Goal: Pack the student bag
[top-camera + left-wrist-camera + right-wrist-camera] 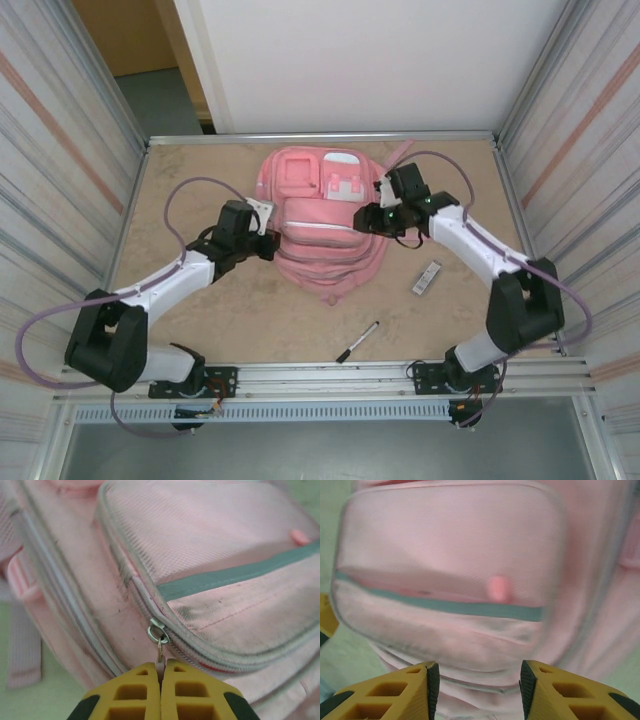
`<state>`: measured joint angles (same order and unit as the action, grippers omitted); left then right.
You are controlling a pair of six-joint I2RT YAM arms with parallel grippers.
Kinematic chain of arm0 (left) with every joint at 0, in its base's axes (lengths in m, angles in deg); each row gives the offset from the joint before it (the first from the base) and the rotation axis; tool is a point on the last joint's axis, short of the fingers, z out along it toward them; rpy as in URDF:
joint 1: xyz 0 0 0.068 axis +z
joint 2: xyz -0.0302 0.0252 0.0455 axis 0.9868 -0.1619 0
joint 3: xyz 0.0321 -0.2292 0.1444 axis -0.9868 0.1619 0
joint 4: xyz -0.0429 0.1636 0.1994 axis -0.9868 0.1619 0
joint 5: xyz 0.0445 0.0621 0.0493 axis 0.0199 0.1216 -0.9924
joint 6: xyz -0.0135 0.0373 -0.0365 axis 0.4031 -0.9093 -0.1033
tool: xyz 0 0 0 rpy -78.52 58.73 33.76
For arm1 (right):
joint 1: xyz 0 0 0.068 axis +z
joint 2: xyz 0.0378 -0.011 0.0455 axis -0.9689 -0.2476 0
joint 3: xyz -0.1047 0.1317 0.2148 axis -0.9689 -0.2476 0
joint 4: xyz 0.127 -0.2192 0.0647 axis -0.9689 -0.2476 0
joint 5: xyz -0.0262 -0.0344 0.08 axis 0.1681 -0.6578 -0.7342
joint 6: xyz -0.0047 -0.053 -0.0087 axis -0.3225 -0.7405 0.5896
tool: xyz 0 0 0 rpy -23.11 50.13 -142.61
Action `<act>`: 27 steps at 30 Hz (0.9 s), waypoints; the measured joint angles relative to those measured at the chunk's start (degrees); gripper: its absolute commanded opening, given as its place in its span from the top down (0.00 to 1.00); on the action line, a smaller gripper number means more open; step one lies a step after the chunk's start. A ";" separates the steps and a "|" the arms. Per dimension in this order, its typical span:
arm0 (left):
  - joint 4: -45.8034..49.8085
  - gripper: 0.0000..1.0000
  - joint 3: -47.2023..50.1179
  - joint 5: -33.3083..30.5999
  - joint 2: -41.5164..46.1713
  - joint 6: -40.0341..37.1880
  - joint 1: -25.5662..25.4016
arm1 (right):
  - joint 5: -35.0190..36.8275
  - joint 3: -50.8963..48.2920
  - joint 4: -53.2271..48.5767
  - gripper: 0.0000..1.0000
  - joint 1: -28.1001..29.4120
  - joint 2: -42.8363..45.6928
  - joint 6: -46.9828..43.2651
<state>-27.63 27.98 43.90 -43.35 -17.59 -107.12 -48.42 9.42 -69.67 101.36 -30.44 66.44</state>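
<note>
The large pink fabric backpack (330, 250) lies on the bench (200, 300), centre toward twelve o'clock. Soft and floppy, I judge, so best worked by its zip tabs. The left gripper (161, 674), at its nine o'clock, pinches the metal zip pull (158, 635). The right gripper (479, 680), at three o'clock, stands released.

left tool (161, 667) pinched shut | right tool (479, 676) jaws apart

the pen (357, 341) lies before the student bag (325, 255).

Bright even light, faint soft shadows, student bag (470, 570) blurred in wrist close-ups
</note>
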 measured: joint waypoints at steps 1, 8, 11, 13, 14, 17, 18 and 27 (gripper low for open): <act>0.76 1.00 -0.31 1.29 0.09 -0.11 -0.52 | 1.57 -1.95 1.95 0.49 2.60 2.80 -3.93; 2.03 1.00 -0.61 7.61 0.04 -0.26 -2.95 | 3.61 -8.57 13.55 0.44 15.63 7.34 -31.82; 2.21 1.00 -1.11 9.22 -0.24 -0.66 -4.83 | 3.08 -8.57 16.76 0.44 16.63 3.32 -40.33; 2.23 1.00 -1.62 10.43 -0.79 -0.81 -5.66 | 3.06 -8.72 18.43 0.46 17.18 0.98 -44.87; 2.23 1.00 -1.77 10.86 -1.01 -0.92 -5.92 | 3.13 -8.83 19.10 0.48 17.46 0.17 -46.62; 2.12 1.00 -1.79 11.87 -1.29 -0.94 -5.99 | 4.20 -8.83 21.16 0.57 17.86 -2.16 -51.32; 2.01 1.00 -1.79 12.04 -1.29 -0.94 -5.99 | 4.55 -8.83 21.86 0.65 17.86 -2.80 -52.65; 0.96 1.00 -0.59 12.28 -1.16 -1.18 -5.01 | 4.22 -12.44 27.78 1.00 17.68 -2.71 -59.10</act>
<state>-26.67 27.39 56.18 -44.51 -18.77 -112.13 -44.20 -3.02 -41.89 119.04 -33.15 7.34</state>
